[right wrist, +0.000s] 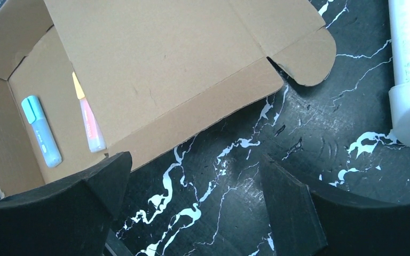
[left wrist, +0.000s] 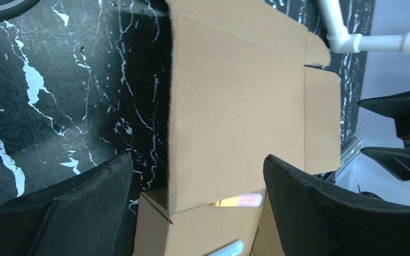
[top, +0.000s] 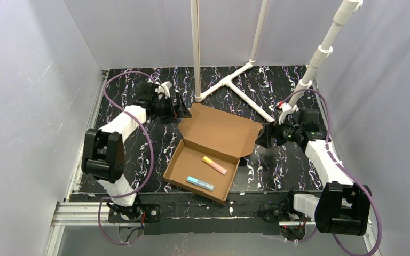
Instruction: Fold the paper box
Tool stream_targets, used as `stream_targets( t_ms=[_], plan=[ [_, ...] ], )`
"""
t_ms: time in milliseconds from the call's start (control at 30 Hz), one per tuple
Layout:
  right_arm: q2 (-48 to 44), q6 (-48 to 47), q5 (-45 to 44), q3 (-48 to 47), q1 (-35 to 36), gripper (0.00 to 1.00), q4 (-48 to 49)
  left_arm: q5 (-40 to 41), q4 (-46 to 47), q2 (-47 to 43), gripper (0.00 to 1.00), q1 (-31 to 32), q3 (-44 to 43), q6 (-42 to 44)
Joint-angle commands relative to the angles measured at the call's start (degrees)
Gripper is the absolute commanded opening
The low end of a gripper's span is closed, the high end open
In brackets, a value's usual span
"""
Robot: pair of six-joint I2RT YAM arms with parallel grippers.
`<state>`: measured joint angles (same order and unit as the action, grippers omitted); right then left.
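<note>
Both tools gape empty: left tool (top: pixel 184 111) at the far-left corner of the lid (top: pixel 221 129), right tool (top: pixel 261 136) just beside its right edge. Paper box (top: pixel 184 166) sits mid-table (top: pixel 277 170), tray formed, lid lying back, two markers (top: pixel 214 165) inside. Likely step: closing the lid. Best lift both corners evenly, swing over the hinge, tuck tabs inside the walls
</note>
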<state>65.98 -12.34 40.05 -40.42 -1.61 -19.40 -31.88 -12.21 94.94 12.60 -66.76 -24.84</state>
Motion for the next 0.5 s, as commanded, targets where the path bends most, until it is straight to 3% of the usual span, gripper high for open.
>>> stream_targets(
  t_ms=[0, 467],
  plan=[
    [-2.42, 0.73, 2.61, 0.44, -0.91, 0.98, 3.11, 0.76, -3.44, 3.15, 0.89, 0.83, -3.14, 1.82],
    [-1.09, 0.00, 5.40, 0.78, -2.60, 0.98, 3.17, 0.30, -3.54, 7.37, 0.82, 1.94, -5.97, 2.43]
  ],
)
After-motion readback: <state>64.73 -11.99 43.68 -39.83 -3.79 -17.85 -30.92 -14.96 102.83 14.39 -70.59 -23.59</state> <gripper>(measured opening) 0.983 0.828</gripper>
